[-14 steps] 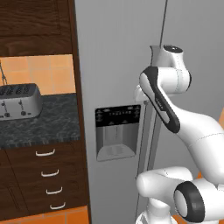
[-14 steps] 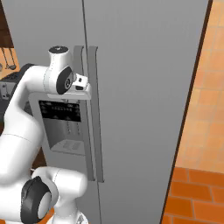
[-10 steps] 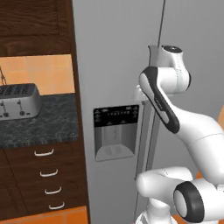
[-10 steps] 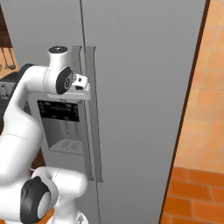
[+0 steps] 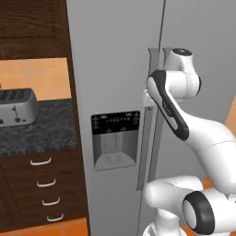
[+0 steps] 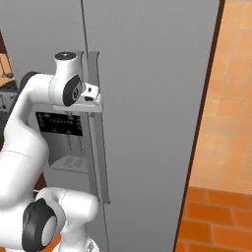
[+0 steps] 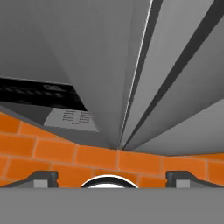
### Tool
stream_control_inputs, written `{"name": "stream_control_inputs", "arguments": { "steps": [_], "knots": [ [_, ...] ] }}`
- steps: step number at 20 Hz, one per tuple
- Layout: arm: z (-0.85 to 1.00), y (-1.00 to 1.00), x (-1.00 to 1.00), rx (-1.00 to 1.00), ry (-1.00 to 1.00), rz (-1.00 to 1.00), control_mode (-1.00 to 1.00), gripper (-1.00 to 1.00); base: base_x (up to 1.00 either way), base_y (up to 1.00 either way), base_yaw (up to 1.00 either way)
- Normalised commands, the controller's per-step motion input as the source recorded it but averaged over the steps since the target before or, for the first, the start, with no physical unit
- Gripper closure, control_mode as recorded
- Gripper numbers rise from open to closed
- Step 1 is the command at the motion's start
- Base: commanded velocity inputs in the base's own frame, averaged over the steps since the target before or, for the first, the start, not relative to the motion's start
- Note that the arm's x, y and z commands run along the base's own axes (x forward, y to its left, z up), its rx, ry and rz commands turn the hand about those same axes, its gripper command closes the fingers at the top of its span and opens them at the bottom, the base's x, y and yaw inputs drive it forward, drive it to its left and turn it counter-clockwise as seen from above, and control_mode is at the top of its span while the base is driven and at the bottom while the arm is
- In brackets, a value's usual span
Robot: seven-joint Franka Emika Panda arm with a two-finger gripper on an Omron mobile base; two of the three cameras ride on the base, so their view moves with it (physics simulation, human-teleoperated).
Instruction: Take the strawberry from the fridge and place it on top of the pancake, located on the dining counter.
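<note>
The fridge (image 5: pixel 115 69) (image 6: pixel 147 98) is a tall grey double-door unit with both doors closed. The strawberry is hidden behind them. The pancake and the dining counter are out of view. My gripper (image 6: pixel 93 101) is in front of the upper part of the paired vertical door handles (image 6: pixel 96 157) (image 5: pixel 150 138). In the hand view my gripper (image 7: pixel 112 177) is open, with its fingertips (image 7: pixel 41 177) far apart. It looks down along the door seam (image 7: pixel 135 78) and holds nothing.
A black water-dispenser panel (image 5: pixel 115 138) (image 6: pixel 61 128) sits in the left door. Left of the fridge are a toaster (image 5: pixel 16 106) on a dark counter (image 5: pixel 41 133), drawers (image 5: pixel 44 184) and dark wood cabinets (image 5: pixel 32 23). An orange brick wall (image 6: pixel 231 98) stands to the right.
The whole picture has slid slightly to the left, so the camera has moved a little. The hand stays at the door handles and stays open.
</note>
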Motion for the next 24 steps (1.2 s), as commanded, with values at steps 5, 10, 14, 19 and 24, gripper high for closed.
{"name": "stream_control_inputs", "arguments": {
  "steps": [5,10,14,19,24],
  "knots": [
    [0.0,0.0,0.0,0.0,0.0,0.0,1.0,-1.0,-0.02,-0.19,-0.03],
    [0.0,0.0,0.0,0.0,0.0,0.0,1.0,-1.0,-0.24,0.0,-0.04],
    [0.0,0.0,0.0,0.0,0.0,0.0,1.0,-1.0,-0.6,0.0,-0.09],
    [0.0,0.0,0.0,0.0,0.0,0.0,1.0,-1.0,-0.74,0.0,-0.07],
    [0.0,0.0,0.0,0.0,0.0,0.0,1.0,-1.0,-0.62,0.01,-0.02]
  ]
}}
